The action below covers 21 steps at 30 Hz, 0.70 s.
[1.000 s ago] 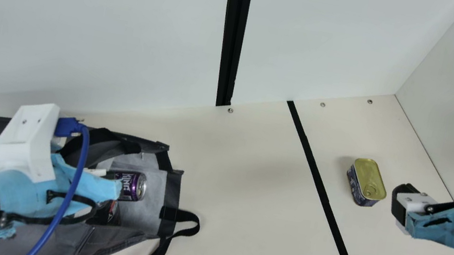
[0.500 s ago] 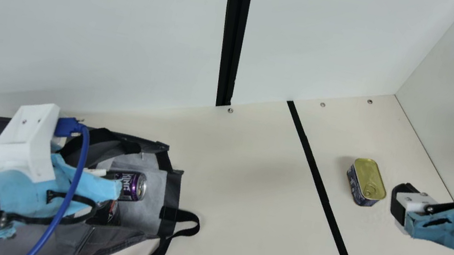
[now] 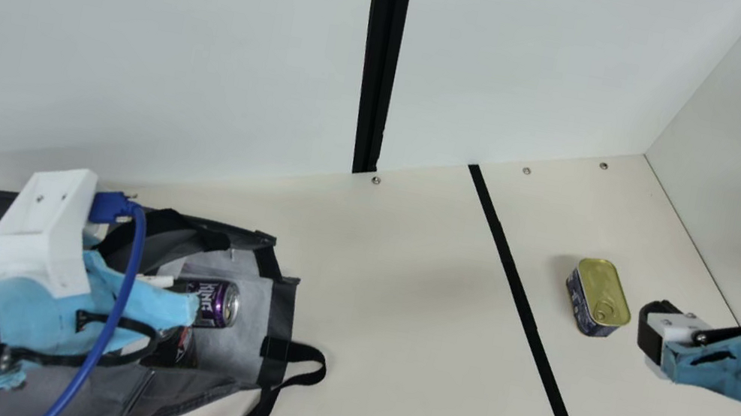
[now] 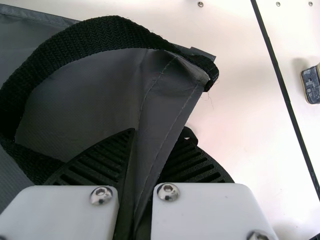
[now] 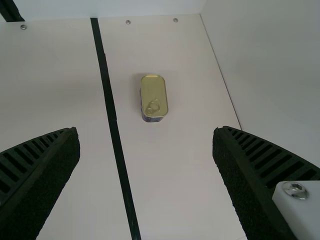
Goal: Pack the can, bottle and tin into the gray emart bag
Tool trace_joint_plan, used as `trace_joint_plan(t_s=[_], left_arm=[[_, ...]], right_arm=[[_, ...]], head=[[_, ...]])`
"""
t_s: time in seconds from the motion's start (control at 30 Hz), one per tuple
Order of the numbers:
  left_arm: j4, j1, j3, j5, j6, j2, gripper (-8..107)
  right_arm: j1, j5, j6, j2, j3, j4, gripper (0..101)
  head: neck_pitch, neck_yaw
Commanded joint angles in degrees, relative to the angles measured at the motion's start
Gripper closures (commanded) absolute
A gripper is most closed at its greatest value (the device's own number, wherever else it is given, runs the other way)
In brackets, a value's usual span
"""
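My left gripper is over the gray bag in the main view; in the left wrist view the left gripper is shut on a fold of the bag's fabric. Inside the bag's mouth lie the purple can and, beside it, a dark bottle, partly hidden by the arm. The gold-lidded tin rests on the table at the right. My right gripper hangs just to the tin's right; in the right wrist view the right gripper stands wide open, nothing between its fingers, with the tin beyond them.
A black strip crosses the table between bag and tin. The bag's black strap loops out onto the table. White walls rise behind and at the right. A blue cable hangs along the left arm.
The right arm has shifted very slightly, with its gripper still beside the tin. My left arm, the bag, the can and the tin have kept their places.
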Motion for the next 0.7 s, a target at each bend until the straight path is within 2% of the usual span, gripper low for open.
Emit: trace_joint_plan(t_s=[0.0,0.67], left_arm=[[0.0,0.0,0.0,0.0,0.0,0.0,89],[0.0,0.0,0.0,0.0,0.0,0.0,89]], right_arm=[[-0.4,0.1,-0.5,0.4,-0.3,0.5,10],[-4.4,0.1,-5.2,8.2,-4.4,3.2,10]], head=[[-1.3,0.0],[-1.3,0.0]])
